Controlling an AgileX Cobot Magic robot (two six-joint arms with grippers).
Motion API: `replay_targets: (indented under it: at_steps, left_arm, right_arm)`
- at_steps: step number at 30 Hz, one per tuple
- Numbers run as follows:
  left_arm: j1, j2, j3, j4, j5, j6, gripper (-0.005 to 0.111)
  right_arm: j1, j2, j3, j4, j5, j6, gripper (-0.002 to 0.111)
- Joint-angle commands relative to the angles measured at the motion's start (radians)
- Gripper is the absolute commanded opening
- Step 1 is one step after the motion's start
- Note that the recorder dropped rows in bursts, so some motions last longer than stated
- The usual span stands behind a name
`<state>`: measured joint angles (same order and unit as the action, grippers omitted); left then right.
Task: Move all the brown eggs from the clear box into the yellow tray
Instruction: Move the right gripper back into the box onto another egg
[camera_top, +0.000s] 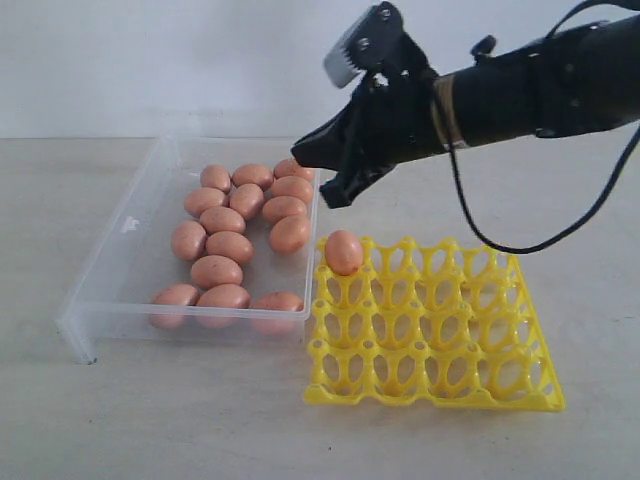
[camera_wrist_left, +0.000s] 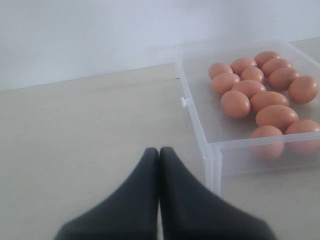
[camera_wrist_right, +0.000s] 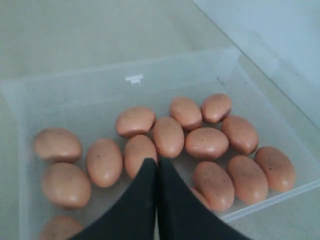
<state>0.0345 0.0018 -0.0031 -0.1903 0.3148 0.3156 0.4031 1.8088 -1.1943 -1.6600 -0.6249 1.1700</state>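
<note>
— Eggs: where are they lying?
— One brown egg (camera_top: 343, 252) sits in the yellow tray's (camera_top: 480, 392) eleven o'clock corner cup. The other brown eggs (camera_top: 230, 245) lie in the clear box (camera_top: 135, 262), at the tray's ten o'clock.
— And the grippers?
— Your right gripper (camera_wrist_right: 157, 162) hovers over the box's one o'clock corner, pinched closed and empty. Your left gripper (camera_wrist_left: 159, 150) is likewise closed and empty.

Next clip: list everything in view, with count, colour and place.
eggs in box: fifteen, brown, loose, crowded toward the end nearest the tray
egg in tray: one, brown, far corner cup next to the box
box: one, clear, on the table, left of the tray
tray: one, yellow, on the table, against the box's right side
table: one, pale beige
wall: white, behind the table
right arm: one, black, reaching in from the right
right pincer: shut, empty, above the box
left pincer: shut, empty, over bare table beside the box
</note>
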Motion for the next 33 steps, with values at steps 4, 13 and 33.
replay_targets:
  at_steps: [4, 13, 33]
  left_arm:
    - [-0.009, -0.002, 0.003, -0.007, -0.004, -0.009, -0.004]
    - [-0.009, -0.002, 0.003, -0.007, -0.004, -0.009, -0.004]
    - [-0.009, -0.002, 0.003, -0.007, -0.004, -0.009, -0.004]
  right_arm:
    - [0.227, 0.006, -0.065, -0.084, 0.581, 0.020, 0.000]
    - [0.336, 0.072, -0.067, -0.008, 1.442, -0.201, 0.000]
    - [0.200, 0.378, -0.672, 2.294, 1.575, -2.257, 0.013]
